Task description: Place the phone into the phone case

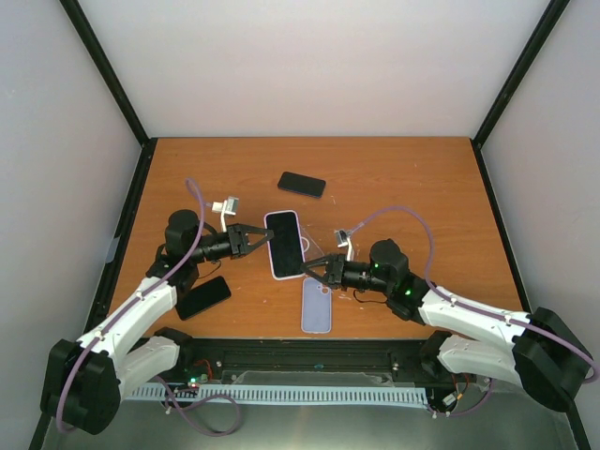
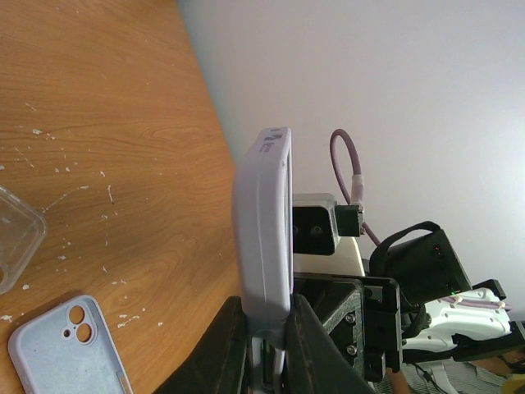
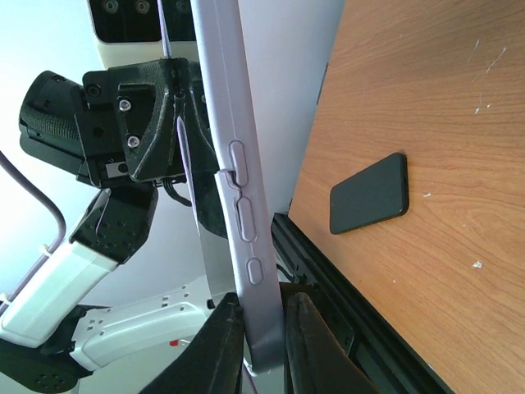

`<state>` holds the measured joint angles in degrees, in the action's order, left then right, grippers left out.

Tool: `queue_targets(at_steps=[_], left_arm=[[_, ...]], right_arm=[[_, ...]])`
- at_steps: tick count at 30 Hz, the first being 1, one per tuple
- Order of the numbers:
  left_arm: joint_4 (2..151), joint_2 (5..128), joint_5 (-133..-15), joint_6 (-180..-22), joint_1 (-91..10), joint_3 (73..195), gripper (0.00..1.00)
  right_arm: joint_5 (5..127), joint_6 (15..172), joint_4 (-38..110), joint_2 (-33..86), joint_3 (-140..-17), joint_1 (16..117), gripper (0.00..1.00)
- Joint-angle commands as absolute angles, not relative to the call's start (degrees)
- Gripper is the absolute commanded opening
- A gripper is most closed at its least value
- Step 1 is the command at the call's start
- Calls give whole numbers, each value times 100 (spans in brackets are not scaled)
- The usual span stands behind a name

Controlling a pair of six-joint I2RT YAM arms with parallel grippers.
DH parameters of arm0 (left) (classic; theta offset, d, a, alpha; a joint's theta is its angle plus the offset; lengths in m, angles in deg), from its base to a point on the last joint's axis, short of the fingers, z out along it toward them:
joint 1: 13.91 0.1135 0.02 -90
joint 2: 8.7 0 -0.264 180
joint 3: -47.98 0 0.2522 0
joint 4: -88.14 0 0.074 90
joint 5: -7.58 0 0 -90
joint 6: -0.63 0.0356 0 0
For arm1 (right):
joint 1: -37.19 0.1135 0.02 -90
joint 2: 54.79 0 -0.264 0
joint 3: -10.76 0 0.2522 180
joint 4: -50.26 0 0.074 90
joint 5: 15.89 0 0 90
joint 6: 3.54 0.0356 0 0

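The cased phone (image 1: 285,244) is held above mid-worktop (image 1: 422,187), the left pincer (image 1: 265,237) on its left edge and the right pincer (image 1: 309,268) on its near right corner. An empty case (image 1: 317,306) lies nearer, a bare phone (image 1: 302,184) farther, and a second phone (image 1: 203,297) near left.

Held case (image 2: 262,238) lilac; flat case (image 1: 317,306) pale blue — table (image 1: 422,187) orange-brown woodgrain.

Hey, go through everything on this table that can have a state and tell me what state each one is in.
cased phone: screen up, gripped at two edges.
left claw: shut on the cased phone.
right claw: shut on the cased phone.
spare case: empty, lying flat.
far black phone: lying flat, untouched.
near black phone: lying flat, untouched.
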<state>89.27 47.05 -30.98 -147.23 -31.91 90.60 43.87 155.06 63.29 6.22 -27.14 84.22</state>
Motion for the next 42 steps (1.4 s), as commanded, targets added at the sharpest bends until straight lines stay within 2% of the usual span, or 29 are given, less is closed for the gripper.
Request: queue_targets(at_steps=[1,3,4,6,9,11,13,19,27,31,35,39,40,42], left_arm=[[8946,4596,-3116,-14319,-3193,9301,0],[8964,4576,-3099,-14363,-3193,9274,0],[9034,4573,-3040,-14435,-3189,9258,0],[9311,4574,-2872,-14684,-3193,9179,0],[9953,4496,-2739,-15266,-3193,8935,0],[10244,4457,-2695,-15545,-3193,8849,0],[10268,4456,-2640,-15579,-3193,8881,0],[10268,4476,-2353,-15577,-3189,8989,0],[9605,4599,-2035,-15144,-3191,9245,0],[9454,4693,-1963,-15086,-3193,9336,5],[9047,4752,-2084,-14901,-3193,9458,26],[9063,4752,-2081,-15032,-3193,9287,57],[9076,4734,-2081,-15058,-3193,9246,62],[9094,4677,-2081,-15098,-3193,9146,66]], right_arm=[[4527,15464,6619,480,-2818,8452,3],[4536,15518,6677,442,-2797,8456,3],[4505,15561,6737,440,-2787,8456,9],[4500,15660,6752,408,-2783,8457,29],[4520,15640,6691,323,-2782,8465,49],[4501,15496,6573,343,-2838,8465,59],[4492,15343,6465,394,-2927,8465,62],[4572,14819,6007,607,-3425,8464,55],[4561,14715,6117,889,-3879,8464,28],[4636,14824,6178,941,-3909,8460,16],[4950,15089,6261,887,-3809,8456,3],[5289,15346,6486,834,-3702,8447,3],[5379,15382,6489,827,-3708,8448,3],[5583,15426,6489,802,-3710,8439,3]])
